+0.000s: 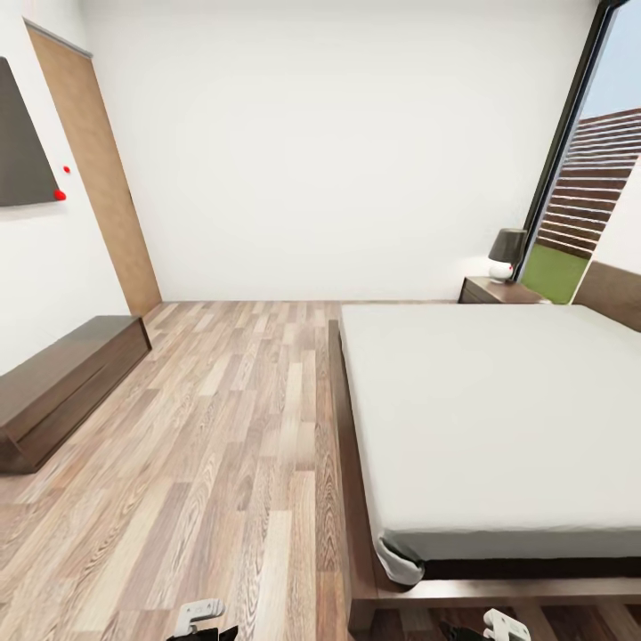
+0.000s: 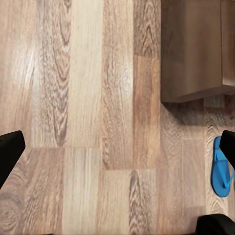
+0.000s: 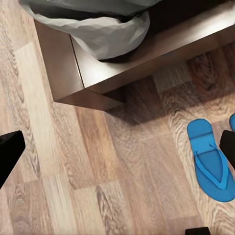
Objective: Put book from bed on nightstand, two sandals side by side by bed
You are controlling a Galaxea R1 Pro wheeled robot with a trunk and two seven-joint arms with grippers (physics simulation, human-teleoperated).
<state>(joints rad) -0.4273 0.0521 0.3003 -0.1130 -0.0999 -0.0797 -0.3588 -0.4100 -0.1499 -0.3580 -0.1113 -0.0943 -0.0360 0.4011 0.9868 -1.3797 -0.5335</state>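
Brown wood-plank floor (image 1: 223,463) with strong grain runs under both arms at the foot of the bed. Left gripper (image 2: 117,154) hangs spread and empty over the planks, its dark fingers at opposite sides of its wrist picture; right gripper (image 3: 117,147) is likewise spread wide, pinching nothing. Just beyond the right one lies a bright blue, flat, thin-soled sandal (image 3: 211,165) on the floor, near the corner of the dark brown wooden bed frame (image 3: 147,63), where off-white bedding (image 3: 98,24) bunches. Likely the sandal step is starting: the next move calls for lowering over that thin sole. No book shows on the smooth mattress (image 1: 499,409); a dark nightstand (image 1: 494,291) stands beyond.
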